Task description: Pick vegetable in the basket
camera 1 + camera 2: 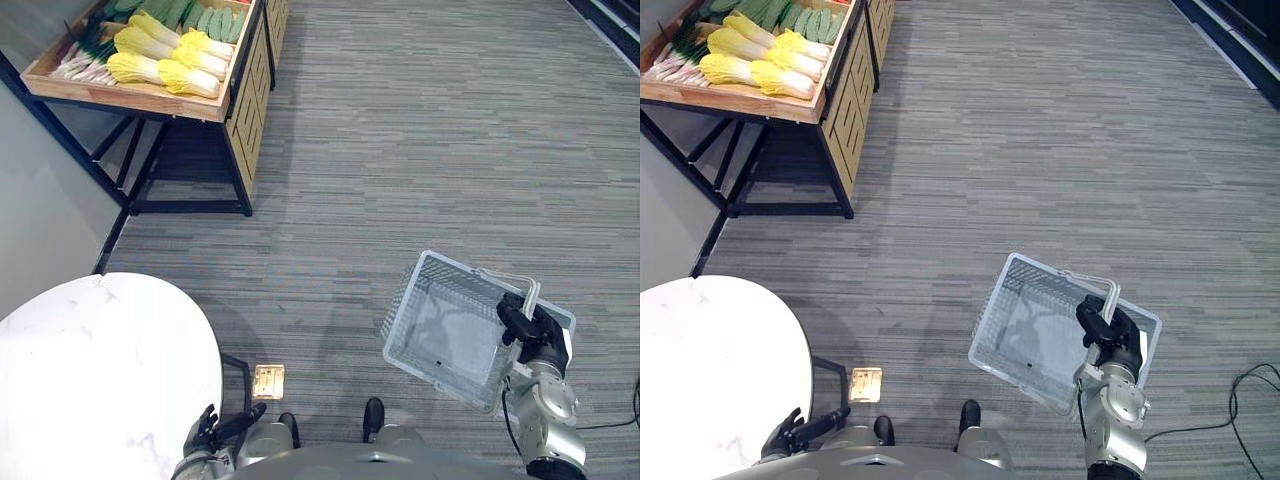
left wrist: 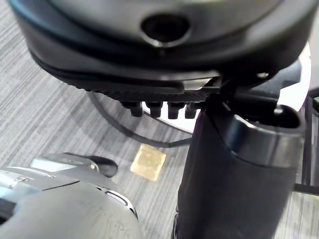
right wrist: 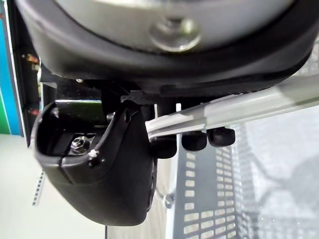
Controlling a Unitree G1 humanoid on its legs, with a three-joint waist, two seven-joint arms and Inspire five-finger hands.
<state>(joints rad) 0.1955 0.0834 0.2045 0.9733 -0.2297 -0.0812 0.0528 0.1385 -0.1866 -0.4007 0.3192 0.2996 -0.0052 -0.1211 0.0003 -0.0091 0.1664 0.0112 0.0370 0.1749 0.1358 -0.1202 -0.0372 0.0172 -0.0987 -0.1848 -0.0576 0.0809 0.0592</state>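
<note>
Grey ribbed carpet floor (image 1: 420,150) is stretching across the scene. Round white marbled table (image 1: 100,360) is sitting at lower left. Wooden tray (image 1: 130,97) on a black metal frame (image 1: 190,207) is standing at upper left, well apart from everything below. White perforated basket (image 1: 450,335), rectangular, is hanging tilted at lower right. The right hand (image 1: 535,328) is curling its fingers round the pale handle (image 3: 239,107). In the tray are lying pale yellow cabbages (image 1: 160,55) in rows, dark green cucumbers (image 1: 205,18) behind them, and white-stemmed scallions (image 1: 85,62) at the left edge. Left hand (image 1: 212,430) is hanging at bottom left beside the table, fingers relaxed, holding nothing. Small tan floor plate (image 1: 268,381) is lying near it.
</note>
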